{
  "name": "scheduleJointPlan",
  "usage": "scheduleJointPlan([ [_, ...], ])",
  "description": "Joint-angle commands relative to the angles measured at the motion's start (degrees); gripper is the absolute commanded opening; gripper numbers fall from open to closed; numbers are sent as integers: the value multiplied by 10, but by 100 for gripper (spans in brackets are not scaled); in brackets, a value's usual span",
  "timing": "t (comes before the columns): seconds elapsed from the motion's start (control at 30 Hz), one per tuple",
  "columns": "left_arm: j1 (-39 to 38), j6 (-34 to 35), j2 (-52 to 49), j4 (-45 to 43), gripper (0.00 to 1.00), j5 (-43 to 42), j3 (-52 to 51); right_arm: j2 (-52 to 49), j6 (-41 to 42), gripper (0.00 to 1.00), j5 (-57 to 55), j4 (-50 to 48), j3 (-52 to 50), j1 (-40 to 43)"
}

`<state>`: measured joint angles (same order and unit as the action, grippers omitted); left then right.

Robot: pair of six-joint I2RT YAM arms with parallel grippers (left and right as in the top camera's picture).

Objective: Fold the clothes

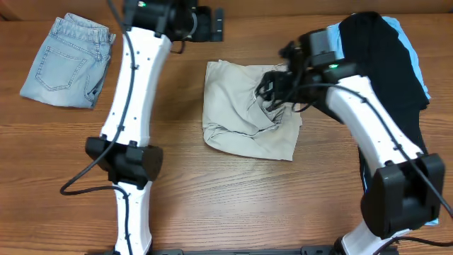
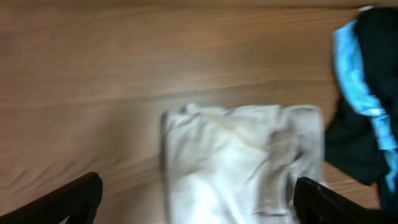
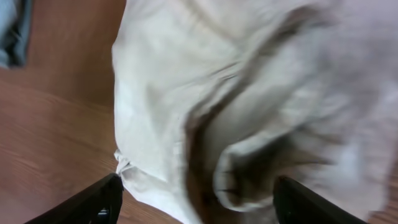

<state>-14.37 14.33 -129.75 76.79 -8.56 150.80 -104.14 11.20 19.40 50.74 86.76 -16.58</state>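
Observation:
A crumpled beige garment (image 1: 244, 110) lies on the wooden table at the middle. My right gripper (image 1: 272, 88) hangs open just above its right part; in the right wrist view the cloth (image 3: 205, 93) fills the frame between the spread fingers (image 3: 196, 199). My left gripper (image 1: 216, 27) is open near the table's back edge, beyond the beige garment; its wrist view shows the beige cloth (image 2: 242, 162) below the spread fingers (image 2: 199, 202). Folded light-blue jeans (image 1: 67, 60) lie at the far left. A pile of black and blue clothes (image 1: 389, 57) lies at the far right.
The black and blue pile also shows at the right edge of the left wrist view (image 2: 367, 99). A corner of the jeans (image 3: 12, 31) shows at the top left of the right wrist view. Bare wood (image 1: 233, 205) lies in front of the beige garment.

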Motion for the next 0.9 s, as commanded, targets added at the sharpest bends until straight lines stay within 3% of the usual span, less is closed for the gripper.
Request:
scheduleJointPlan([
  [0.0, 24, -24, 2, 16, 100, 2, 4, -31, 26, 76, -110, 0, -6, -50],
  [0.2, 44, -39, 2, 31, 100, 2, 4, -59, 26, 50, -151, 2, -6, -63],
  [0.33, 41, -43, -3, 36, 100, 14, 3, -67, 24, 8, -160, 8, -5, -61],
  [0.37, 39, -43, -3, 36, 100, 18, 2, -65, 24, 4, -159, 11, -3, -61],
  [0.47, 37, -43, -3, 42, 100, 22, -1, -51, 38, 4, -165, 52, 19, -60],
  [0.53, 37, -45, -3, 52, 100, 32, -1, -33, 114, 4, -216, 111, 36, -50],
  [0.63, 38, -56, -3, 58, 100, 36, -1, -27, 142, 4, -206, 155, 34, -23],
  [0.87, 35, -58, -3, 62, 99, 46, -3, -27, 148, 4, -167, 97, -75, 30],
])
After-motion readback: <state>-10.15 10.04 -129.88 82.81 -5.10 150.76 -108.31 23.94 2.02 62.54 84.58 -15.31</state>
